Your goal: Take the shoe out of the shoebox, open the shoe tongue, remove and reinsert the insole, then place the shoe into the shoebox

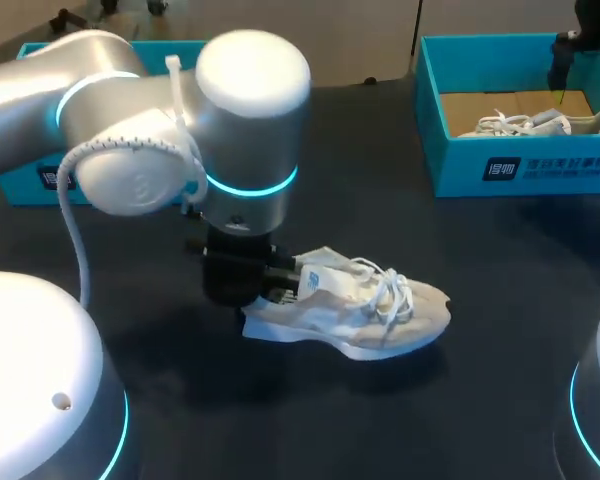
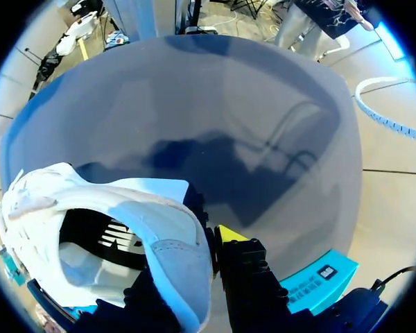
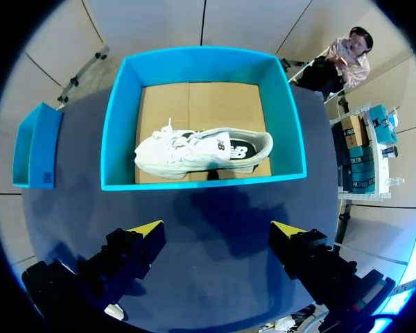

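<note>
A white laced shoe [image 1: 365,305] is held in the air above the dark table, toe pointing right. My left gripper [image 1: 263,288] is at its heel. In the left wrist view the heel collar of the shoe [image 2: 163,239] sits between the fingers of the left gripper [image 2: 209,246], which is shut on it; one yellow tip [image 2: 229,234] shows outside the collar. A second white shoe [image 3: 201,152] lies in the blue shoebox [image 3: 121,125], also seen at the back right [image 1: 520,165]. My right gripper [image 3: 216,232] hangs open above the table, just in front of that box.
A second open blue shoebox stands at the back left, partly hidden by my left arm; the right wrist view shows this box [image 3: 35,146] beside the first. The arms' white bases [image 1: 40,390] fill the front corners.
</note>
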Robot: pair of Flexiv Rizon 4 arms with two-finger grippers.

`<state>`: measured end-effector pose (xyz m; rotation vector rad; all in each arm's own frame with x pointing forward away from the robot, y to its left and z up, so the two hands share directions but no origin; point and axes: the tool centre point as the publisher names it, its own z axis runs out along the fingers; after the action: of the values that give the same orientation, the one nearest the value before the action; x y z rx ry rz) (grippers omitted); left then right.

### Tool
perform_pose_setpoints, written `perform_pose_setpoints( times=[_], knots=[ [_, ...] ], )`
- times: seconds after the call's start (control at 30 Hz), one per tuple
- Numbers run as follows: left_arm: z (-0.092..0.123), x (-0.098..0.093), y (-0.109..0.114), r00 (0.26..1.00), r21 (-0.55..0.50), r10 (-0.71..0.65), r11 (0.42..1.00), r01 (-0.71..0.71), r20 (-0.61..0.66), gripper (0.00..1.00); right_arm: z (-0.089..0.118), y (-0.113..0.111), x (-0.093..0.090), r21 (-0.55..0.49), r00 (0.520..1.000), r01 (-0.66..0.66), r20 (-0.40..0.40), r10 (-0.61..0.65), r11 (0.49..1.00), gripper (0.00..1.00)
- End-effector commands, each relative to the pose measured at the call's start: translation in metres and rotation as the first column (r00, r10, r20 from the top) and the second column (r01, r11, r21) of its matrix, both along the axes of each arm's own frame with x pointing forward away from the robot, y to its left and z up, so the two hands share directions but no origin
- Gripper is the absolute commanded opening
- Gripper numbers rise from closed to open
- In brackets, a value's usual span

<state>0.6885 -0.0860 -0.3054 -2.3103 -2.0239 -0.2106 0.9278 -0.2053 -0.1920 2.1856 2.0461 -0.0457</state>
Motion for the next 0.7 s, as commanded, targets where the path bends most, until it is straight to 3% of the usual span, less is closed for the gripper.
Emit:
perform_pose_setpoints(
  times=[0.03,0.7],
  knots=[
    [-0.008,-0.008,0.001,1.000,0.006,-0.009,1.000,0.009,0.014,0.00,0.000,0.000,0.000,0.000,1.000,0.001,0.001,-0.001,1.000,1.00],
    [-0.046,-0.011,-0.013,0.994,0.001,-0.104,0.995,0.104,0.045,0.00,0.000,0.000,0.000,0.000,1.000,0.001,0.001,-0.001,1.000,1.00]
  ],
)
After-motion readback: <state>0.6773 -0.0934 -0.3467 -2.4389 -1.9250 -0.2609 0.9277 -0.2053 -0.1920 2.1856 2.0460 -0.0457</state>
